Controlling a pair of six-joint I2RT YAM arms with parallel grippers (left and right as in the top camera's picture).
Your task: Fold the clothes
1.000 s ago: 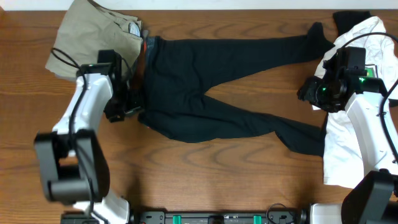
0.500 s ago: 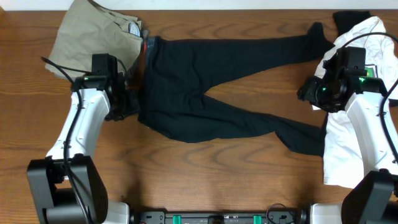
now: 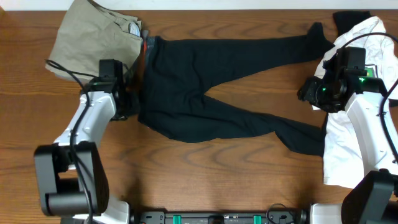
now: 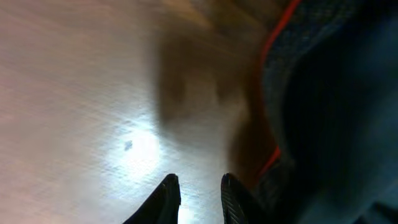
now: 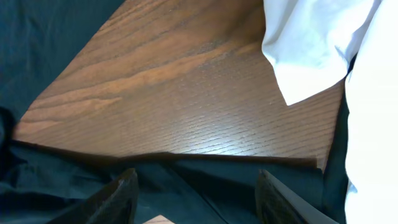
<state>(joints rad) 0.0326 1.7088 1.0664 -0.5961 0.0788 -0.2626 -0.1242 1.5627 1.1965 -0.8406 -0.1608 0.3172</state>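
Observation:
The black trousers [image 3: 186,68] lie spread flat, with the grey waistband [image 3: 144,59] at the left and both legs running right. My left gripper [image 3: 129,102] sits low over the table at the waistband's near corner. In the left wrist view its fingers [image 4: 199,183] are a little apart and empty, beside the red-orange edged waistband [image 4: 292,81]. My right gripper [image 3: 306,93] hovers between the two leg ends. In the right wrist view it [image 5: 196,173] is wide open and empty above black trouser fabric [image 5: 236,186].
Khaki trousers [image 3: 93,37] lie at the back left, touching the waistband. A white T-shirt [image 3: 367,37] lies along the right edge, over the leg ends, and shows in the right wrist view [image 5: 317,43]. Bare wood [image 3: 217,174] runs along the front.
My left gripper has shifted a little back and right, closer to the waistband corner, and its arm has swung. The right arm and the trousers have not moved.

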